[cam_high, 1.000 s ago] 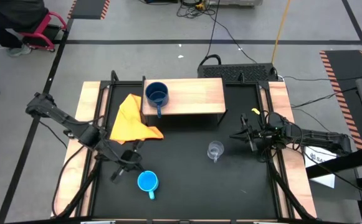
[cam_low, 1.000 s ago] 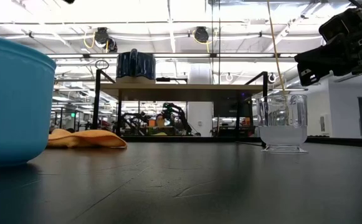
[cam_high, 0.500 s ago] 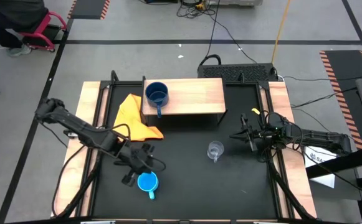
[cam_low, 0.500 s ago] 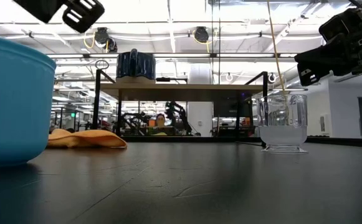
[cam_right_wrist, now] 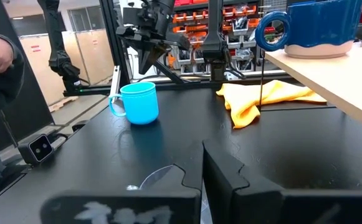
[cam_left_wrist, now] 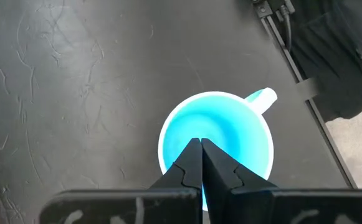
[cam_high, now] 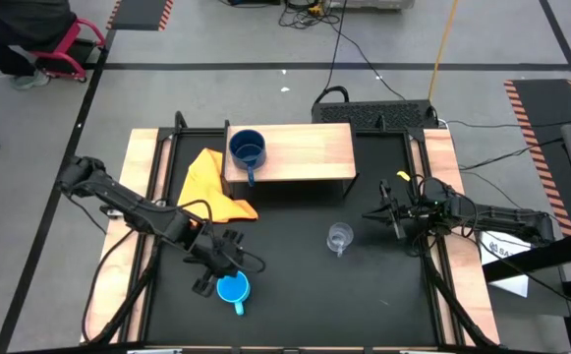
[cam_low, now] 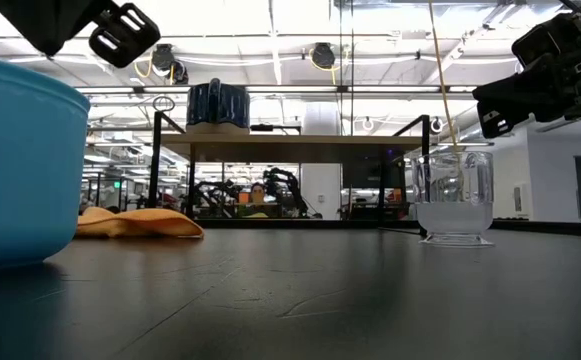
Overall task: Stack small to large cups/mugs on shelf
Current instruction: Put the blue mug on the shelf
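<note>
Beneath the clenched left end effector (cam_left_wrist: 202, 144), the upright light blue mug (cam_high: 232, 288) points its handle toward the table's front edge.

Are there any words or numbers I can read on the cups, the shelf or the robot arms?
No readable words or numbers anywhere.
Dark blue mug, light blue mug, clear glass cup: plain, no print.
Shelf: bare wood, no label.
White sheet off the table by the right arm: dark print, too small and blurred to read.
</note>
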Tool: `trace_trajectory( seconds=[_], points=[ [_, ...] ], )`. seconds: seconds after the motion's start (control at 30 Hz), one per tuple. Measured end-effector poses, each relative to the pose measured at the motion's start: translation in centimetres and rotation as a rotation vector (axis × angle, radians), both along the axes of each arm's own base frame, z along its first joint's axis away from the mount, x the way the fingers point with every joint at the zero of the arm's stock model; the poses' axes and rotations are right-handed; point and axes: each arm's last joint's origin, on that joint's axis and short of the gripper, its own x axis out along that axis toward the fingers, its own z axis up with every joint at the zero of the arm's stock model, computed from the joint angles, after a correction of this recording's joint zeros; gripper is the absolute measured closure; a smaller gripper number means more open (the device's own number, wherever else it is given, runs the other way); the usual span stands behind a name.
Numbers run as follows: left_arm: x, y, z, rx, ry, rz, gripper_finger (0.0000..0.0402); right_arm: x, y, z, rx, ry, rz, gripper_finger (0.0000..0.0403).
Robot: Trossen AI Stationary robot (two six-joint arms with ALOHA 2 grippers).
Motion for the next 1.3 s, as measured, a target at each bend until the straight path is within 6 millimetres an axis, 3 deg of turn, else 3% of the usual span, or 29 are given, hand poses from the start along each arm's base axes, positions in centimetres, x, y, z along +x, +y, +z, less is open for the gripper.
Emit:
trace_trajectory(
  seconds=[0.47, 1.3],
  points=[
    [0.01, 0.00, 0.02, -0.004, 0.000, 0.001, 0.0398, 0.00, 0.00, 0.00, 0.000, 0.000, 0.000, 0.0403],
    [-0.01, -0.01, 0.02, -0.026, 0.020, 0.042, 0.0285, 0.00, 0.00, 0.00, 0.007, 0.001, 0.000, 0.0403]
  ],
)
